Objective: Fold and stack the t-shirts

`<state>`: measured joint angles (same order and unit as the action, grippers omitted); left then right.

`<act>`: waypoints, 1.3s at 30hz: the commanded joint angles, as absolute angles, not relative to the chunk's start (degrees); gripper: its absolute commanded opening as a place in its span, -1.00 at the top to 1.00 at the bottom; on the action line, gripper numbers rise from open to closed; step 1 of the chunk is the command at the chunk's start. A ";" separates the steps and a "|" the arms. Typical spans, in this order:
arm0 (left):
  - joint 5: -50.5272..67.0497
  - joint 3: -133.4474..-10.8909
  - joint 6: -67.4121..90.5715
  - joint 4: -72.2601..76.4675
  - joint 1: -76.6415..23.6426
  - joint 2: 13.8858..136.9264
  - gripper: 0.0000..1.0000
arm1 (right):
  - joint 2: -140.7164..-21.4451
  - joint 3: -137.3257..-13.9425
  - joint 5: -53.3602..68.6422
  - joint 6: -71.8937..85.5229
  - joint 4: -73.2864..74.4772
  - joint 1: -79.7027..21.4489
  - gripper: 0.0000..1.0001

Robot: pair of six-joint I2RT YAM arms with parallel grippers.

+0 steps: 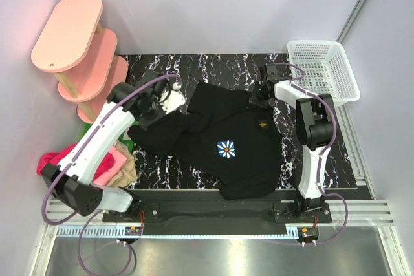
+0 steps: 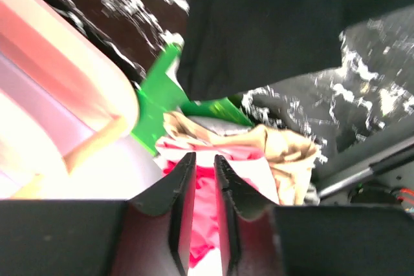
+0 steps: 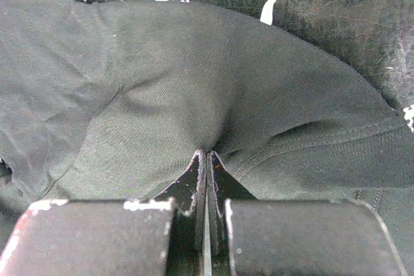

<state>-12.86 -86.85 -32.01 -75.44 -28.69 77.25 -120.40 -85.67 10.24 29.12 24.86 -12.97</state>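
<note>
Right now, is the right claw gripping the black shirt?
Yes, the right wrist view shows the right claw closed tight on a bunched fold of the black t-shirt.

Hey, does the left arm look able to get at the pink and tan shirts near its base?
Probably yes: the left pincer is empty and points at that pile, nothing lying over it.
</note>
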 commanded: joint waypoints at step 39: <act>1.40 -66.12 -11.07 -40.52 -16.70 80.25 -0.94 | -111.44 -88.32 14.49 27.25 23.91 -9.93 -0.99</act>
